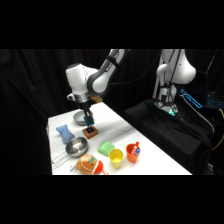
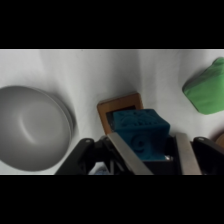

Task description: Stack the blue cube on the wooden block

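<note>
Teal-blue cube (image 2: 140,134) sits clamped between the two metal fingers (image 2: 125,152) of the pincer (image 1: 89,121), which comes down from above. Directly beneath the cube lies the block (image 1: 90,132), orange-brown with a dark square on top, near the middle of the tabletop (image 1: 150,150). Whether the cube touches the block cannot be told. A grey bowl (image 2: 32,127) rests just beside the block, and a green soft shape (image 2: 207,87) lies apart on the other side.
</note>
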Available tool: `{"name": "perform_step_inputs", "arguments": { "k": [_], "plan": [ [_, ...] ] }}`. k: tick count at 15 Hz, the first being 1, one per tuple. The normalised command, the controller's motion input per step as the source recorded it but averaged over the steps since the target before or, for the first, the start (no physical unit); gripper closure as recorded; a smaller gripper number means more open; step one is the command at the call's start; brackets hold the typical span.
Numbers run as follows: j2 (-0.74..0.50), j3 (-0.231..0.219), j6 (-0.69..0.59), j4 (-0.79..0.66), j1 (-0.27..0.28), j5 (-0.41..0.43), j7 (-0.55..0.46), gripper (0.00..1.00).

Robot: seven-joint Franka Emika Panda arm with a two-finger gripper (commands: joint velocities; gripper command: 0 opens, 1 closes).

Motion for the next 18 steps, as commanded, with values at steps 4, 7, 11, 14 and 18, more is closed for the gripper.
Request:
{"name": "perform_step_inputs", "arguments": {
  "k": [4,7,11,14,18],
  "plan": [
    [0.17,0.059,0.04,0.2,-0.08,0.146,-0.11,0.76],
    [0.13,0.063,0.06,0.16,-0.086,0.134,-0.11,0.76],
    [0.12,0.067,0.13,0.12,-0.084,0.137,-0.1,0.76],
    [0.13,0.066,0.16,0.11,-0.078,0.131,-0.08,0.76],
    [0.1,0.078,0.13,0.11,-0.076,0.139,-0.07,0.76]
  ]
}}
